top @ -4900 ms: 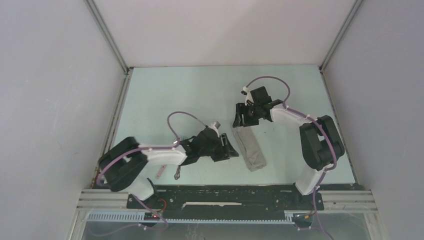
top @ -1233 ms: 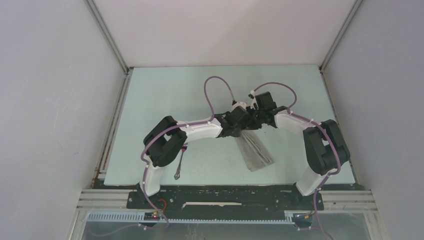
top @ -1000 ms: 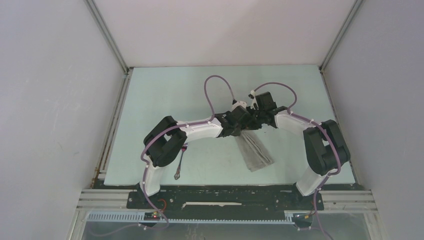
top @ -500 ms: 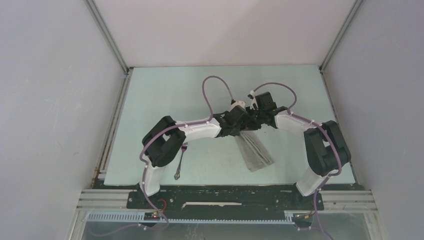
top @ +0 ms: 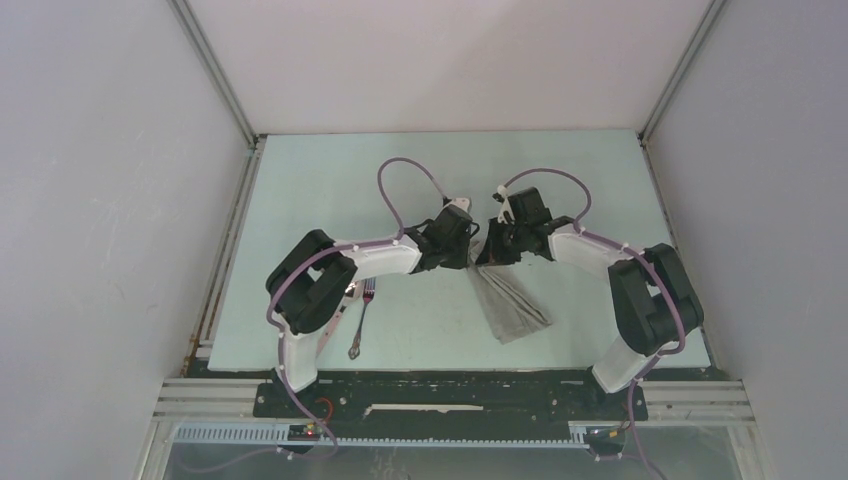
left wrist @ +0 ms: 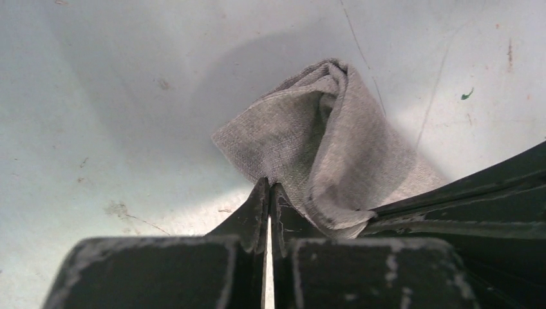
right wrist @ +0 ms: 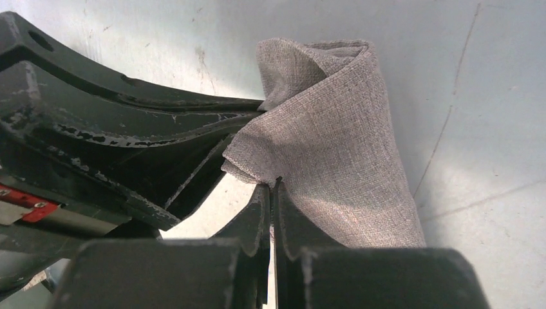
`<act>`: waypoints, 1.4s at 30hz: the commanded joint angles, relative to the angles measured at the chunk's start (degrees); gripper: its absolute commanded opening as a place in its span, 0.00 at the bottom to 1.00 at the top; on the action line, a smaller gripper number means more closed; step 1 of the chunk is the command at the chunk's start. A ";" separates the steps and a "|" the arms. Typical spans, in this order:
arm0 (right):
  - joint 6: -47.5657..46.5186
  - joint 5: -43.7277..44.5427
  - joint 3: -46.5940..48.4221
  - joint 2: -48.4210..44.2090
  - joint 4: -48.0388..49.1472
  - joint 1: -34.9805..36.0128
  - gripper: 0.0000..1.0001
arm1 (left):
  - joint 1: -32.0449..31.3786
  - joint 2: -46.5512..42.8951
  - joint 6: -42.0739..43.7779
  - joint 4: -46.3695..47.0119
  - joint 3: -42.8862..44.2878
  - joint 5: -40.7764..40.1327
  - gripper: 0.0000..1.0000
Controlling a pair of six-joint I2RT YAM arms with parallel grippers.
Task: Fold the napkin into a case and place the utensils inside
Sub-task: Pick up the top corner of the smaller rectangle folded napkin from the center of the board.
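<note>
Logging state at the mouth-opening step. Found napkin (top: pixel 512 305) already folded into a narrow oblong, lying diagonally from centre toward lower right of the top view, near end flat on the surface (top: pixel 330 190), far end raised.

Noted left pincer (left wrist: pixel 268 196) closed right down, tips nipping one edge layer of cloth at the raised end. Noted right pincer (right wrist: pixel 273 190) likewise closed tight, nipping a neighbouring edge of the same end from the opposite side. Saw both sets of tips close together at centre of the top view.

Judged the reason for the double pinch: separating the layers to pull the pocket open, using the flat lower end as anchor. Could not confirm the width of the mouth from either wrist view; saw only a rolled, puckered fold beyond the tips.

Located utensils (top: pixel 360 322) at lower left of the top view, well apart from the napkin, beside the left arm. Made out one slim metal piece plainly, the second mostly in view beside that arm. Judged loading not yet begun.

Expect trouble: with both pincers occupied, must release one to fetch a utensil, risking collapse of the mouth. Advise low tension to avoid dragging the fold undone.
</note>
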 commanded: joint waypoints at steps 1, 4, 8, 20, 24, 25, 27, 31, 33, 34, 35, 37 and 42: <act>-1.14 2.15 -0.23 -0.93 -0.80 2.27 0.00 | 0.53 -4.20 -1.65 5.51 -1.20 2.77 0.00; -1.15 3.98 -0.18 -0.40 -1.34 3.22 0.00 | 0.56 -5.36 -1.69 7.07 -2.67 3.40 0.00; -0.41 5.44 -0.27 0.87 -1.33 3.76 0.00 | 0.60 -6.76 -1.45 10.04 -4.43 3.01 0.00; 9.68 4.21 -2.29 5.12 9.52 3.43 0.00 | 0.64 -7.40 -1.32 11.42 -6.21 4.05 0.00; 14.41 3.97 -3.89 6.04 15.67 2.89 0.00 | 0.60 -8.01 -1.17 12.03 -7.00 4.39 0.00; 15.70 3.83 -4.70 6.10 17.52 2.65 0.00 | 0.59 -8.22 -1.15 12.28 -7.25 4.41 0.00; 18.42 3.45 -6.49 6.07 21.40 2.14 0.00 | 0.62 -8.47 -1.15 12.65 -7.72 4.41 0.00; 20.44 1.61 -10.10 6.49 30.40 1.08 0.00 | 0.70 -8.79 -1.07 12.69 -8.53 3.64 0.00; 19.26 -0.41 -10.79 7.72 33.71 0.75 0.00 | 0.66 -8.66 -0.98 12.94 -8.82 3.77 0.00; 19.01 -0.83 -11.75 7.90 35.63 0.43 0.00 | 0.68 -8.61 -0.97 12.97 -8.92 3.83 0.00; 19.22 -1.83 -13.14 7.92 38.50 -0.03 0.00 | 0.65 -8.53 -1.05 12.98 -8.99 3.82 0.00; 21.93 -4.96 -16.86 8.24 47.17 -1.59 0.00 | 0.72 -8.49 -1.14 13.35 -9.43 3.76 0.00; 23.96 -8.08 -18.19 11.02 53.62 -3.01 0.00 | 0.73 -8.22 -1.44 13.85 -9.74 4.01 0.00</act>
